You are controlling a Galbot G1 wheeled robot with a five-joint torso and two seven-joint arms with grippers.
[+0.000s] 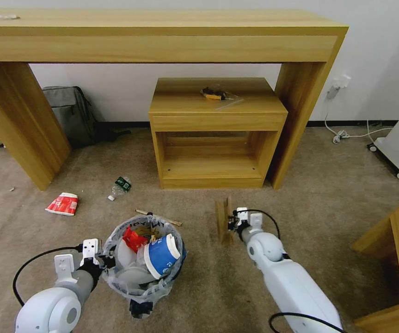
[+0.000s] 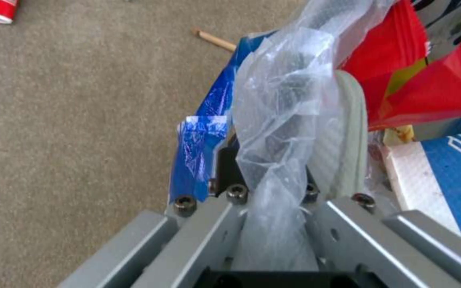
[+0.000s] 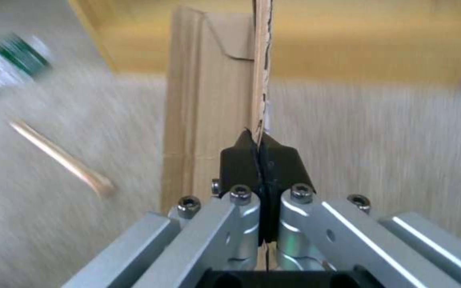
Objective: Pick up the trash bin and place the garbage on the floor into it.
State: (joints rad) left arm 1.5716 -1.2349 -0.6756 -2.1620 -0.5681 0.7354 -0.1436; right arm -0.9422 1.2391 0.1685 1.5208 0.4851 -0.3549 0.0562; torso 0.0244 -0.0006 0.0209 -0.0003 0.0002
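The trash bin stands on the floor at about 7 o'clock in the head view, just in front of the robot. Its crinkly bag is folded over the rim. Inside the bin are a blue-white paper cup, a red wrapper and something white below them.

The left hand is at the 9 o'clock side of the bin, and its fingers are pressed together on the rim with the bag between them; in the left wrist view the plastic runs straight down into the hand.

The right hand is at about 5 o'clock in the head view, to the 3 o'clock side of the bin and apart from it. Its two black fingertips are closed tightly on the thin edge of a cardboard scrap, which stands upright. I cannot tell if the scrap touches the carpet.

On the floor lie more pieces of garbage: a wooden stick just beyond the bin at 12 o'clock of it, a small bottle with a green label farther away, and a flattened red-white paper cup at 10 o'clock of the bin. Behind them a small wooden shelf unit stands under a long wooden counter.
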